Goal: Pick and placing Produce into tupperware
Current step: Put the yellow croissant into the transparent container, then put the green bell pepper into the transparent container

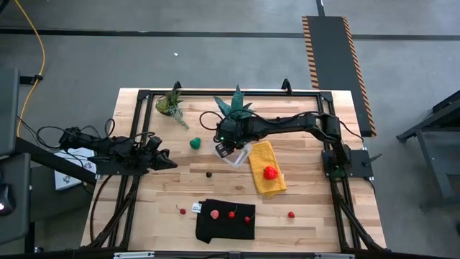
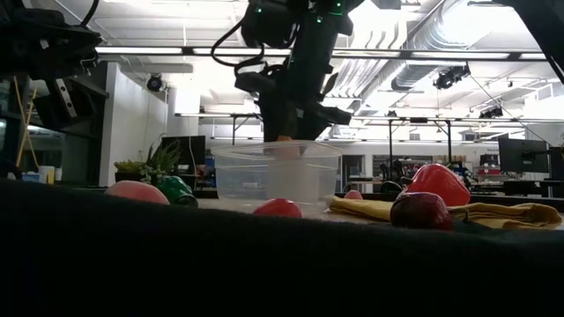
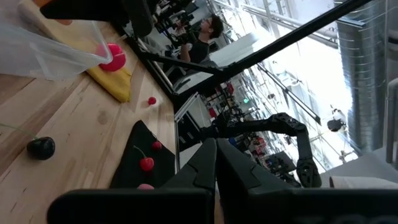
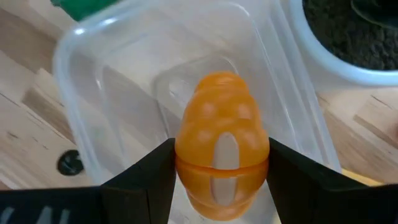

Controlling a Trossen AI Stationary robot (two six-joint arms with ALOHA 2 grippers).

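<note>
Right gripper (image 4: 221,165) hangs over the clear tub (image 4: 99,81) near the centre of the table (image 1: 144,216), its two fingers pinching an orange toy fruit (image 4: 222,140) from either side, directly above the tub's open mouth. The tub (image 1: 231,154) sits just at 9 o'clock of the yellow cloth (image 1: 267,160), with the white plant pot (image 4: 348,56) close beside it. The left gripper (image 1: 164,160) waits toward the table's 9 o'clock edge, fingers pressed together and holding nothing.

The rest of the produce lies scattered: a red piece (image 1: 270,173) on the cloth, a green one (image 1: 195,144) at 9 o'clock of the tub, a small dark one (image 1: 209,174) at its 7 o'clock, several red and pink pieces on and around the black mat (image 1: 226,221) toward 6 o'clock, and one red piece (image 1: 291,214) alone at 5 o'clock.

The risks from here appear modest but real. The fruit is round and gripped only at its sides, so it could slip early or roll out of line as the fingers part. Released from height, it might bounce off the light tub's floor and out over the wall. A descent that drifts could catch a finger on the rim and shove or tip the tub, which looks light enough to slide toward the pot
</note>
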